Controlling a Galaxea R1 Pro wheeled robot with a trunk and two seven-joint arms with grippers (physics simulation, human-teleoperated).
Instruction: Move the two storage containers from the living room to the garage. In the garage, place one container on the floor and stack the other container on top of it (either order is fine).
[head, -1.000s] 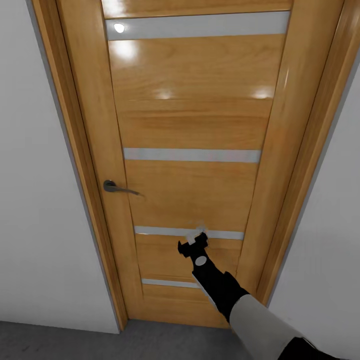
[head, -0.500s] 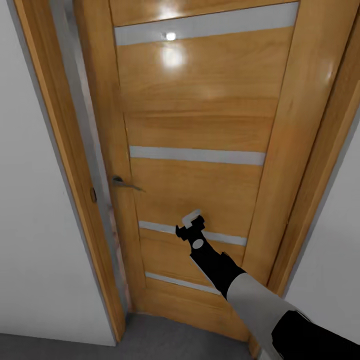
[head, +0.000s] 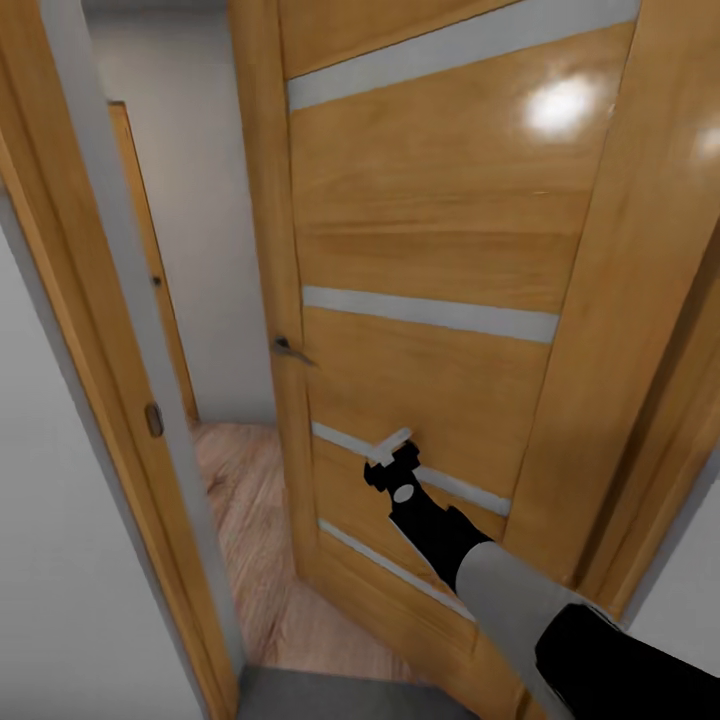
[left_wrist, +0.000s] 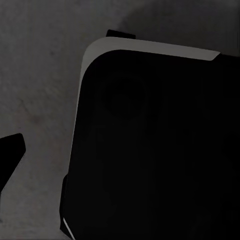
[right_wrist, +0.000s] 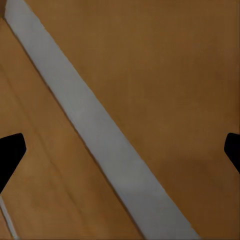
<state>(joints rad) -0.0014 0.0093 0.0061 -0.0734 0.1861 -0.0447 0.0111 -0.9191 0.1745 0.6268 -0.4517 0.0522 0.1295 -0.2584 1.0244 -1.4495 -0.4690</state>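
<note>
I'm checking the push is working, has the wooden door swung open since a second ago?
Yes. The door has swung away from the door frame on its handle side, opening a gap that shows wood-plank flooring; the right gripper is against it.

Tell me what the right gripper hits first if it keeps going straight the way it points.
The wooden door. The right gripper points at its lower panel, about at the pale stripe there; it looks very close, possibly already touching.
</note>
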